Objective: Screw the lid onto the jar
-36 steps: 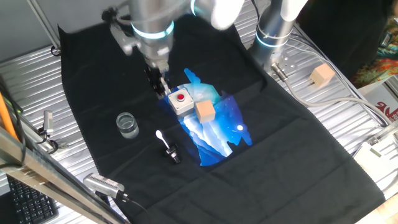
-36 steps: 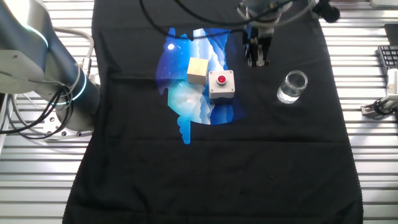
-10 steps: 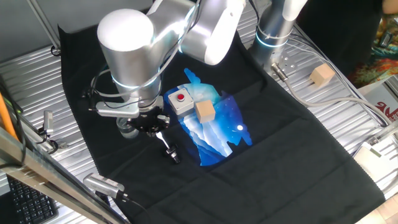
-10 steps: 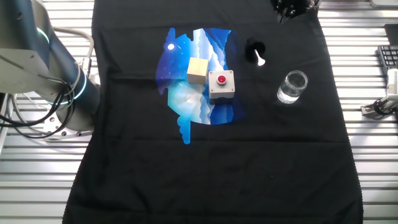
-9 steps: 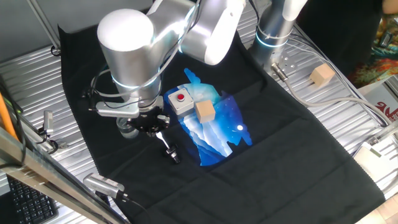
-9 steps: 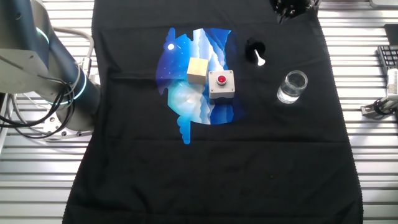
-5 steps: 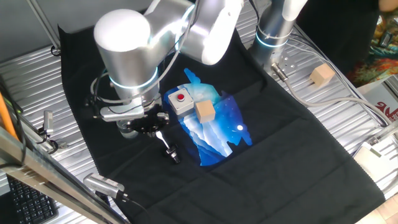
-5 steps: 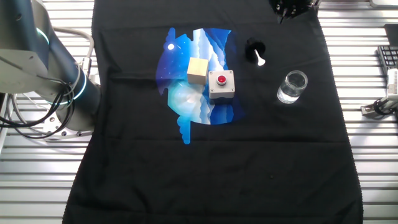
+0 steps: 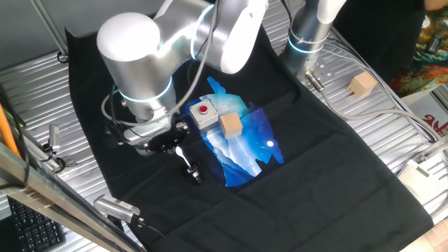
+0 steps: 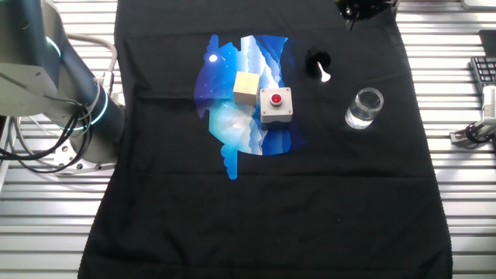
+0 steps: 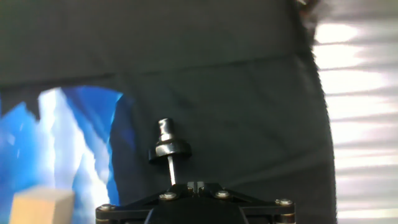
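The lid (image 10: 315, 59) is a black cap lying on its side on the black cloth, its white rounded piece (image 10: 324, 75) pointing toward the jar (image 10: 364, 107). The jar stands upright, clear glass, apart from the lid. My gripper (image 10: 358, 9) hangs above the cloth near the lid, clear of both. In the hand view the lid (image 11: 168, 147) lies just ahead of my gripper (image 11: 196, 185), whose jaws are shut with nothing between them. In one fixed view the lid (image 9: 192, 169) lies beside my gripper (image 9: 170, 143), and the arm hides the jar.
A grey box with a red button (image 10: 276, 104) and a tan wooden cube (image 10: 246, 87) sit on the blue patch (image 10: 232, 124) left of the lid. Another wooden cube (image 9: 363, 84) rests on the metal table (image 9: 392, 140) beyond the cloth.
The arm has moved sideways and slightly up over the last second. Lid, jar, box and cube have not moved.
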Robot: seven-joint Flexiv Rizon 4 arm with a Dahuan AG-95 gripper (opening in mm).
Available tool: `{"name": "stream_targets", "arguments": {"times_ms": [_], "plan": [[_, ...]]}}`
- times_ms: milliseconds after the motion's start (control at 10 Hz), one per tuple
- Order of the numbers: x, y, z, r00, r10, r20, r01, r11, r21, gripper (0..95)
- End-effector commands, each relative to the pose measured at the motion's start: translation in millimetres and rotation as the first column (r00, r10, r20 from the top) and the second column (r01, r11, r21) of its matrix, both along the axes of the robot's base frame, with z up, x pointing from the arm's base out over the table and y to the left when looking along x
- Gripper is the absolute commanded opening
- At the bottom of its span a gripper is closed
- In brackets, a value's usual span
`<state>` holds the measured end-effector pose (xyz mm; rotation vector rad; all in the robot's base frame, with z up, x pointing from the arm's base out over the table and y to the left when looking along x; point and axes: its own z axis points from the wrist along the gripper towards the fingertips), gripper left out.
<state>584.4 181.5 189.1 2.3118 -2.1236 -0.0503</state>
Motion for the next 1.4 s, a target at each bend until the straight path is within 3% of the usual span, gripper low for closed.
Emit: {"name": "stream_targets", "arguments": {"times_ms": [100,800,900,1400], "plan": [[0.1,0.3,0.1,0.993,0.117,-0.009,-0.117,0.993,0.0,0.0],[-0.6,15.4,1.2,0.993,0.112,-0.046,-0.112,0.994,0.004,0.0],[-2.9,20.2,3.2,0.995,0.094,-0.042,-0.095,0.995,-0.011,0.0],[-8.9,37.6,-0.8,1.0,0.017,-0.027,-0.017,1.0,-0.023,0.0]]}}
